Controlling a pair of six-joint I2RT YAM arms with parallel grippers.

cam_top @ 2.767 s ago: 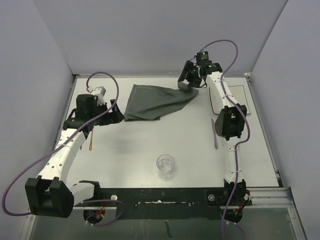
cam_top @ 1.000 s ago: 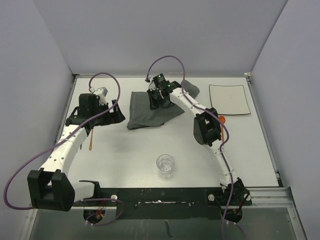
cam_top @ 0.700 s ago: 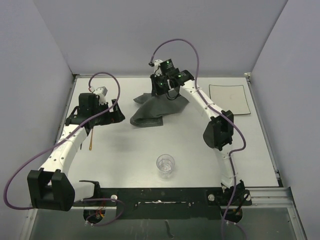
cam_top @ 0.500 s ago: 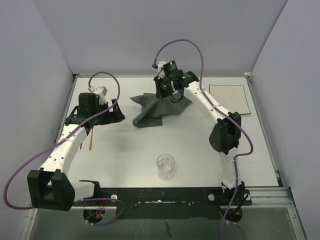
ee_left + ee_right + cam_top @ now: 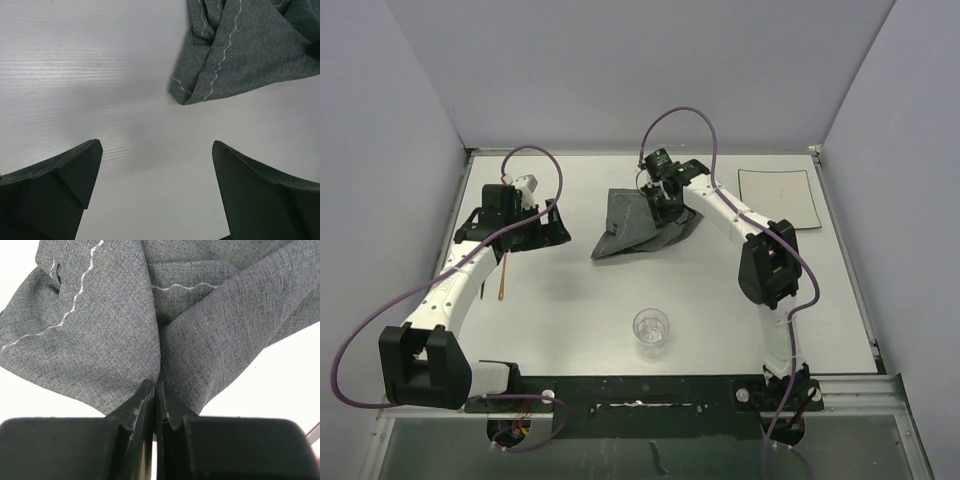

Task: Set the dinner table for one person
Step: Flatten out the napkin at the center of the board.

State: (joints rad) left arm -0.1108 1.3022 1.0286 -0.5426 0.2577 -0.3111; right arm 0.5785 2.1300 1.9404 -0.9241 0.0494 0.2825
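On the white dinner table (image 5: 720, 290) a dark grey stitched placemat (image 5: 638, 228) lies bunched and folded at the back centre. My right gripper (image 5: 665, 205) is over it, and in the right wrist view the gripper (image 5: 156, 385) is shut on a pinched fold of the placemat (image 5: 105, 335). To the left of the cloth, my left gripper (image 5: 561, 234) stands open above bare tabletop. In the left wrist view the gripper (image 5: 155, 145) holds nothing, and a placemat (image 5: 240, 50) corner lies just beyond its fingers (image 5: 65, 175).
A small white square plate (image 5: 778, 198) lies at the back right. A clear glass (image 5: 651, 330) stands near the front centre. A thin orange-handled utensil (image 5: 503, 280) lies beside the left arm. Grey walls close the back and sides.
My right gripper has moved forward over the placemat and closed on a fold of it. The left gripper has hardly moved, still open.
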